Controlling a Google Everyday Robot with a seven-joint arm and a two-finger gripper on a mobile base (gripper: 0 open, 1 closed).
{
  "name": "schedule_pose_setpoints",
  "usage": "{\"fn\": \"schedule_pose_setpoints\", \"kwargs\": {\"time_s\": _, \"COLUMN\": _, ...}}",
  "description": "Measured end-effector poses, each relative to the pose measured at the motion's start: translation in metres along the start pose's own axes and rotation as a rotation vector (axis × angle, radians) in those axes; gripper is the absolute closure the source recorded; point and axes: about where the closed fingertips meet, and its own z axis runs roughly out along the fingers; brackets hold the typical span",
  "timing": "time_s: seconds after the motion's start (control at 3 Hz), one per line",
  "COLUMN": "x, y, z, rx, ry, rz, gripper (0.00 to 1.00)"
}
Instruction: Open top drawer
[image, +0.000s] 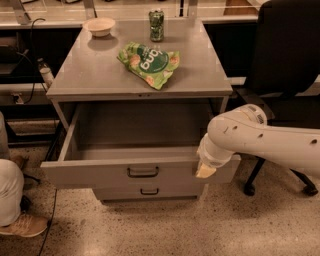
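One drawer matters: the top drawer (95, 175) stands pulled far out beneath the tabletop (90, 70), its deep box exposed. The hand (206, 170) sits against its right front corner, away from the bar handle (143, 172); its grip state cannot be told. Judged nearly complete; any final pull should run straight outward, avoiding skew.

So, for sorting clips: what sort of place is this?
Probably an office: a grey cabinet with its top drawer open, an office chair beside it. The gripper is at the drawer front, chair side.
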Motion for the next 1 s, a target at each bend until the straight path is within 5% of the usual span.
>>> {"fn": "schedule_pose_setpoints", "kwargs": {"time_s": 0.67, "x": -0.0029, "y": 0.0022, "z": -0.0042, "rx": -0.003, "ry": 0.002, "rz": -0.019, "gripper": 0.04}}
{"fn": "schedule_pose_setpoints", "kwargs": {"time_s": 1.0, "x": -0.0060, "y": 0.0016, "z": -0.0076, "rx": -0.017, "ry": 0.015, "rz": -0.045, "gripper": 0.00}}
